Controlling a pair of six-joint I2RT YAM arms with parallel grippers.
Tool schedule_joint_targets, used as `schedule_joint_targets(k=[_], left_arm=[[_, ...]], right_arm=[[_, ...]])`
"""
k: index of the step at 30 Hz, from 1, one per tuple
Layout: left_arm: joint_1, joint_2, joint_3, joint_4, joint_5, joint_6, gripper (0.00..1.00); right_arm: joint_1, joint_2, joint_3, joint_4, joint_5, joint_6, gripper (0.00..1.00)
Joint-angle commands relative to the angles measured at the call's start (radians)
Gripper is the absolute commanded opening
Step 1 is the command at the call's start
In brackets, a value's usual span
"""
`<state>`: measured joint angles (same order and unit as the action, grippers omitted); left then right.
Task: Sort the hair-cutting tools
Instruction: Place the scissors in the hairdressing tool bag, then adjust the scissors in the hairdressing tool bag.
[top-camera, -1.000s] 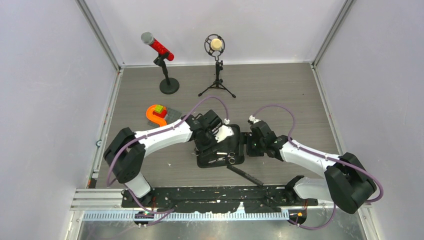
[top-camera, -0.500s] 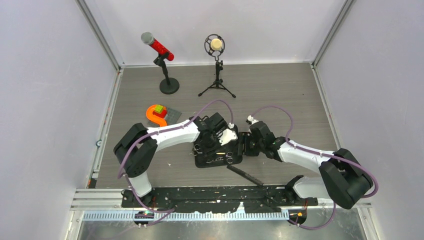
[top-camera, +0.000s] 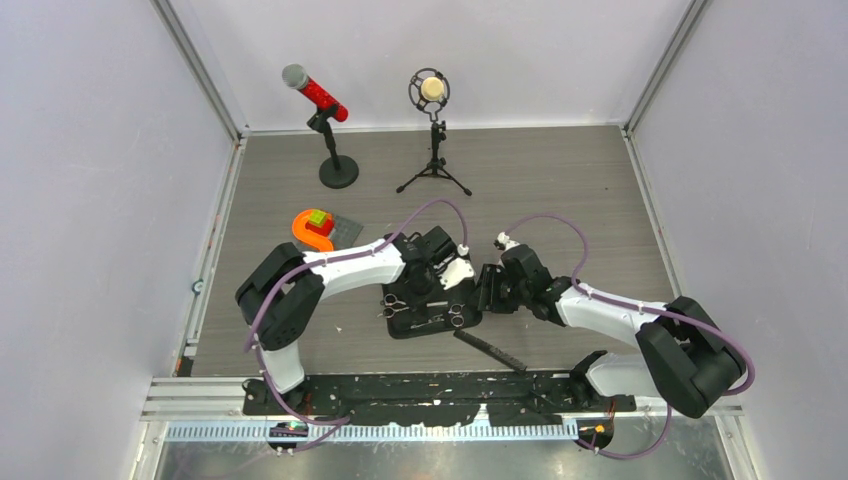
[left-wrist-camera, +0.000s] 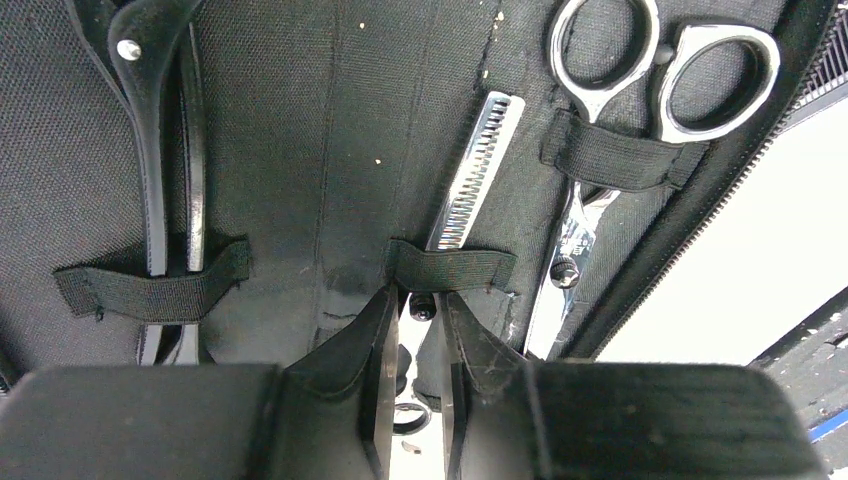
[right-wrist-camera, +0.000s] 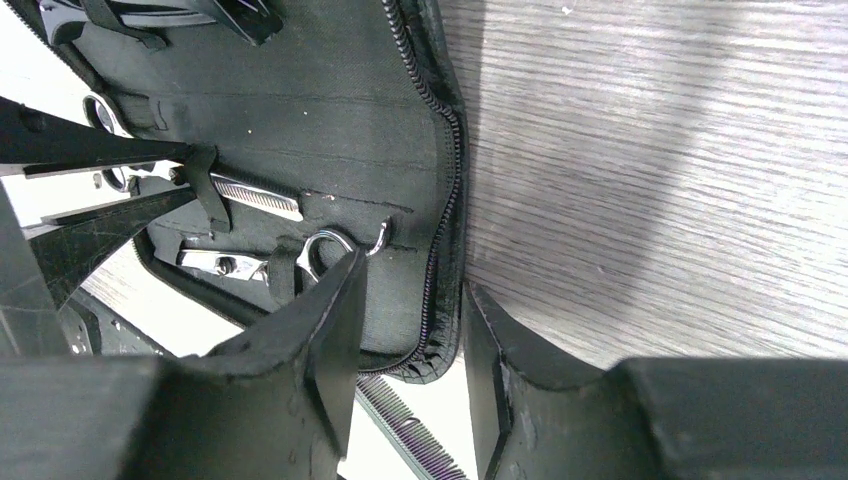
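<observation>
Fingers of the left gripper (left-wrist-camera: 415, 320) stood nearly together around the thinning shears (left-wrist-camera: 475, 170) strapped in the zip case (left-wrist-camera: 300, 150); right gripper's (right-wrist-camera: 412, 285) straddled its 3 o'clock rim. Whether either pinched was unclear.

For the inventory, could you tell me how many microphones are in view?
2: red microphone on round black base, back left; cream-headed microphone on black tripod, right of it.

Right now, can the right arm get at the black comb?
Probably yes. The comb lies uncovered on the table beside the case, on the arms' side. The right gripper straddles the case's zip edge, though, so it should back off first.
</observation>
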<state>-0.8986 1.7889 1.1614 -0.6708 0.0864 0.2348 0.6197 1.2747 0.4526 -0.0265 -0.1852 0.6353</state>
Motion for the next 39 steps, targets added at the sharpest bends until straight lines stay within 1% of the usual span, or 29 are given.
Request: schedule_joint_targets(k=[1,5,8,10,12,16,19,21,24,26,27,28,29,30,31,32,33,36,39], left_arm=[[-0.003,-0.014,0.008,0.016,-0.008,-0.057,0.05],[-0.003,-0.038,-0.017,0.053,0.019,-0.068,0.08],[-0.004,-0.038,0.012,0.047,0.062,-0.098,0.11],[-0.003,-0.044,0.025,0.058,0.099,-0.136,0.17],[-0.003,-0.064,0.018,0.080,0.101,-0.174,0.21],[-0.003,-0.127,-0.005,0.072,0.032,-0.230,0.37],[-0.002,-0.217,-0.042,0.068,-0.039,-0.303,0.53],[0.003,-0.287,-0.081,0.064,-0.075,-0.356,0.58],[0.021,-0.419,-0.150,0.061,-0.152,-0.469,0.59],[0.049,-0.524,-0.207,0.061,-0.194,-0.557,0.59],[0.070,-0.581,-0.235,0.057,-0.206,-0.600,0.59],[0.094,-0.637,-0.262,0.054,-0.207,-0.636,0.59],[0.122,-0.685,-0.289,0.048,-0.206,-0.672,0.59],[0.149,-0.741,-0.313,0.041,-0.208,-0.699,0.59],[0.173,-0.789,-0.338,0.036,-0.213,-0.724,0.59],[0.194,-0.846,-0.365,0.034,-0.222,-0.746,0.58],[0.208,-0.902,-0.393,0.036,-0.235,-0.769,0.58],[0.254,-1.041,-0.475,0.043,-0.254,-0.813,0.56],[0.301,-1.141,-0.545,0.045,-0.251,-0.839,0.55]], right_arm=[[0.005,0.008,-0.026,-0.009,-0.013,0.016,0.39],[0.005,0.011,-0.027,-0.003,-0.016,0.020,0.38],[0.005,0.017,-0.026,0.009,-0.023,0.026,0.36],[0.005,0.019,-0.025,0.016,-0.022,0.033,0.34],[0.005,0.019,-0.023,0.016,-0.019,0.035,0.32],[0.005,0.008,-0.028,0.013,-0.011,0.039,0.31],[0.005,0.001,-0.028,0.009,-0.010,0.036,0.31],[0.003,-0.017,-0.020,-0.011,-0.009,0.029,0.33],[-0.015,-0.074,0.015,-0.067,0.003,0.002,0.35],[-0.055,-0.159,0.047,-0.122,-0.011,-0.021,0.33],[-0.100,-0.183,0.076,-0.163,-0.023,-0.031,0.32],[-0.125,-0.226,0.092,-0.184,-0.061,-0.051,0.31],[-0.190,-0.249,0.127,-0.221,-0.092,-0.061,0.30],[-0.226,-0.291,0.144,-0.231,-0.176,-0.077,0.28],[-0.306,-0.311,0.172,-0.238,-0.218,-0.079,0.27],[-0.343,-0.350,0.185,-0.240,-0.287,-0.079,0.27],[-0.402,-0.365,0.213,-0.242,-0.319,-0.081,0.27],[-0.489,-0.410,0.255,-0.241,-0.452,-0.069,0.25],[-0.545,-0.419,0.262,-0.205,-0.521,-0.031,0.24]])
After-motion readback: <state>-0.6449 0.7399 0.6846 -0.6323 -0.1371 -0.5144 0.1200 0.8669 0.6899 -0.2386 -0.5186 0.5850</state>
